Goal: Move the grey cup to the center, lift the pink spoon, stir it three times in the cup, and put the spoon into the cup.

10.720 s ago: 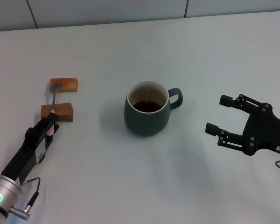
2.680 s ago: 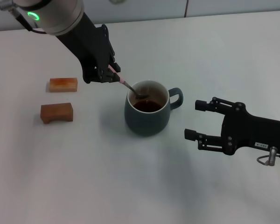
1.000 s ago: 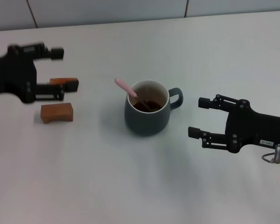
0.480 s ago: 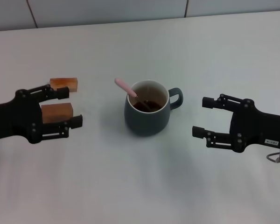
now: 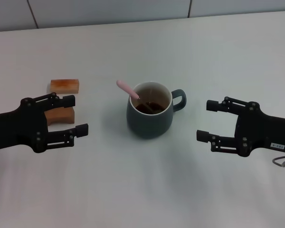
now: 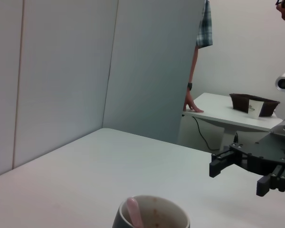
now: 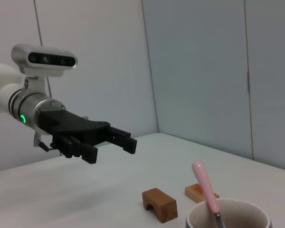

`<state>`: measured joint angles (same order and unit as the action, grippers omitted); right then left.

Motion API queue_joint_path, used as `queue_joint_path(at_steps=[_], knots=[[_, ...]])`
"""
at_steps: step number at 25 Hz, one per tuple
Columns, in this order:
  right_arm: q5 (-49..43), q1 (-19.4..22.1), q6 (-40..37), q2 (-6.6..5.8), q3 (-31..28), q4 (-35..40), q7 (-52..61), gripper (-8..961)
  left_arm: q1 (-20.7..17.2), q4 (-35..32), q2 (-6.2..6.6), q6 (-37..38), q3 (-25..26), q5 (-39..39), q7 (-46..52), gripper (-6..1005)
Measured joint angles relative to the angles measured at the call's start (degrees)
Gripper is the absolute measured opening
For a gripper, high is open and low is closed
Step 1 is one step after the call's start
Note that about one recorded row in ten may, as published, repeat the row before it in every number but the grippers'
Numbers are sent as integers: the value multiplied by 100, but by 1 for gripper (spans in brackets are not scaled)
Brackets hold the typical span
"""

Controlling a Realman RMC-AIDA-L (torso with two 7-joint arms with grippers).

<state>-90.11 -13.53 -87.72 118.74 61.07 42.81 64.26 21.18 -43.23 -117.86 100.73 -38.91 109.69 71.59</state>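
The grey cup (image 5: 150,110) stands at the table's middle, handle pointing right, dark liquid inside. The pink spoon (image 5: 128,90) rests in it, its bowl in the liquid and its handle leaning out over the left rim. Both wrist views show the cup (image 6: 154,218) (image 7: 230,216) with the spoon (image 6: 134,212) (image 7: 204,185) sticking up from it. My left gripper (image 5: 72,115) hangs open to the left of the cup, holding nothing, and it appears in the right wrist view as well (image 7: 111,142). My right gripper (image 5: 208,120) is open to the right of the cup, also empty.
Two orange-brown blocks lie at the left: one (image 5: 65,85) farther back, the other (image 5: 61,115) partly hidden behind my left gripper. A person's arm (image 6: 194,71) and a side table (image 6: 228,111) show far off in the left wrist view.
My left gripper has let go of the spoon and risen, covering more of the near block. The right gripper has shifted a little. The spoon now rests in the cup, which has stayed still.
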Motion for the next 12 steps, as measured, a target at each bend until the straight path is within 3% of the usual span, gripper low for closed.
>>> queue_joint_path(at_steps=[12], knots=[[-45,49,0,9,-79,18,-1,805,-26,237,3,-78,34,25,-269,829]])
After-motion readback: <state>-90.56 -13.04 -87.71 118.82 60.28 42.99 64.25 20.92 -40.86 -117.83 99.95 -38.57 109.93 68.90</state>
